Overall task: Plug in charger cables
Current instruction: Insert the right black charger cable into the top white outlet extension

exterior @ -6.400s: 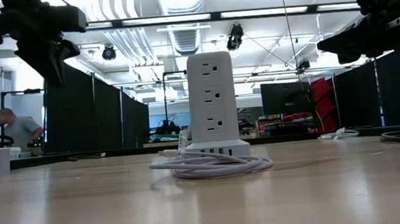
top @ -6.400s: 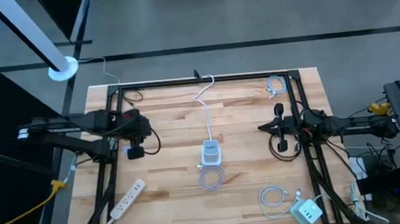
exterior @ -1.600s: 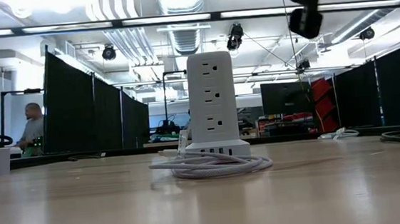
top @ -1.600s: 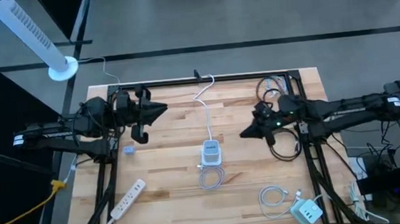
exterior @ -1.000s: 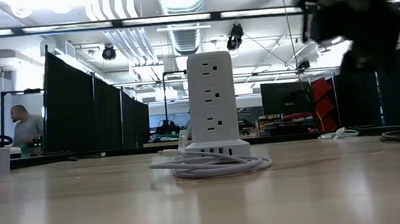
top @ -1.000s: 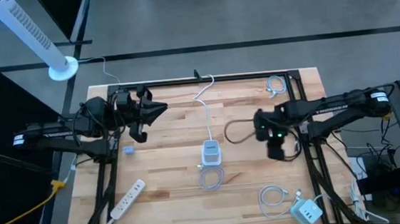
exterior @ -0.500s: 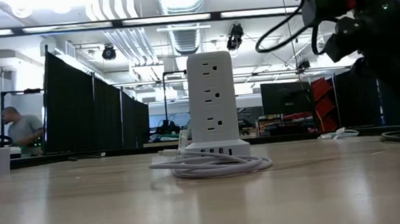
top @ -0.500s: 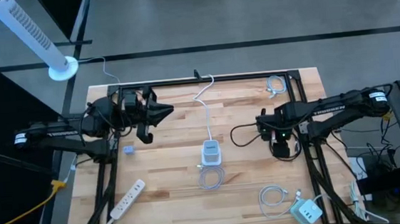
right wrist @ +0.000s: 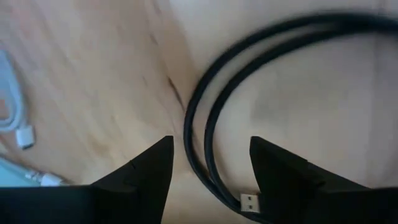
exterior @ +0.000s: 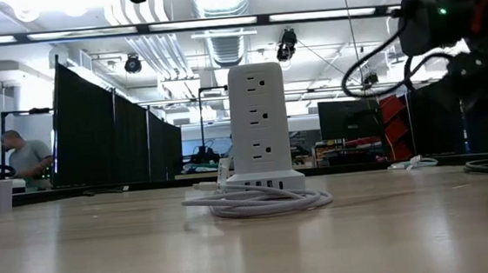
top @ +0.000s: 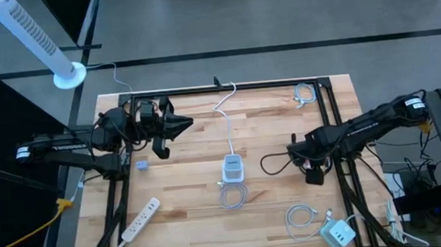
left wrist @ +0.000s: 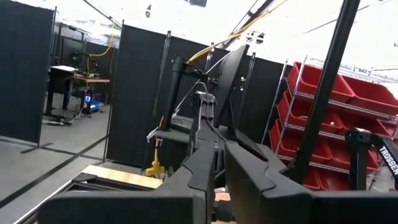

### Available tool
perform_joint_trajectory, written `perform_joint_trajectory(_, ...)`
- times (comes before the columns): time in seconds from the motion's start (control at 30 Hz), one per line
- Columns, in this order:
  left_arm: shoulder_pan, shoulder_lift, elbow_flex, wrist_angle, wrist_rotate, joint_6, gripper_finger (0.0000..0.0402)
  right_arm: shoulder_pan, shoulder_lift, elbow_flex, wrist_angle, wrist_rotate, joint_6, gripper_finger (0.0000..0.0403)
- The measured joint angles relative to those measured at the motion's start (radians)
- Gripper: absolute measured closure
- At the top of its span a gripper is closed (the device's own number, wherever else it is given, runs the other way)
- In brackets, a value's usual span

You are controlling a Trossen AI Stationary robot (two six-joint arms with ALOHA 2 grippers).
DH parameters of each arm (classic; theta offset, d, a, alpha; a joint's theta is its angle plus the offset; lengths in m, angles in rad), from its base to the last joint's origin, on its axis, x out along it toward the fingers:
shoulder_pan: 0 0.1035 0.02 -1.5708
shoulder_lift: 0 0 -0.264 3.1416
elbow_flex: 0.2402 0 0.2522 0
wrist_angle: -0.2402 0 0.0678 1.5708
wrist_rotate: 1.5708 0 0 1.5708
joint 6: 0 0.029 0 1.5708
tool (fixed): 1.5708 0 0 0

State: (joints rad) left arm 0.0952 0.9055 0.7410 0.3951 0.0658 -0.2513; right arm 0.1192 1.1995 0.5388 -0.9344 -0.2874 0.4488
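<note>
Black charger cable (top: 275, 164) is lying looped on the counter (top: 193, 173) right of the tower power strip (top: 233, 169), beneath the parted right tool (right wrist: 208, 163), while the closed left tool (top: 185, 124) is hovering far-left.

White socket tower (exterior: 259, 122) on table (exterior: 105, 252); coiled white cable (exterior: 258, 203) at base
</note>
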Motion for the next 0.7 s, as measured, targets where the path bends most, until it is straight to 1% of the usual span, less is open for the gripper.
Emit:
perform_joint_trajectory(0.17, 0.000, 0.000, 0.000, -0.002, 0.000, 0.005, 0.0377, 0.044, -0.001, -0.058, 0.101, 0.009, 0.135, 0.0231)
perform_joint_trajectory(0.27, 0.000, 0.000, 0.000, -0.001, 0.000, 0.005, 0.0377, 0.061, -0.003, -0.067, 0.111, 0.080, 0.248, 0.0258)
perform_joint_trajectory(0.33, 0.000, 0.000, 0.000, -0.001, 0.000, 0.005, 0.0377, 0.064, -0.002, -0.067, 0.106, 0.122, 0.287, 0.0297)
perform_joint_trajectory(0.43, 0.000, 0.000, 0.000, 0.000, 0.000, 0.003, 0.0377, 0.065, -0.002, -0.063, 0.099, 0.144, 0.304, 0.0378)
perform_joint_trajectory(0.47, 0.000, 0.000, 0.000, 0.001, 0.000, -0.003, 0.0377, 0.065, -0.002, -0.056, 0.095, 0.145, 0.305, 0.0389)
perform_joint_trajectory(0.53, 0.000, 0.000, 0.000, 0.000, -0.001, -0.037, 0.0377, 0.065, -0.002, -0.027, 0.074, 0.164, 0.311, 0.0389)
perform_joint_trajectory(0.57, 0.000, 0.000, 0.000, 0.001, -0.001, -0.056, 0.0377, 0.064, -0.004, 0.004, 0.057, 0.180, 0.310, 0.0390)
perform_joint_trajectory(0.7, 0.000, 0.000, 0.000, 0.000, -0.002, -0.083, 0.0377, 0.064, -0.037, 0.149, 0.039, 0.183, 0.270, 0.0398)
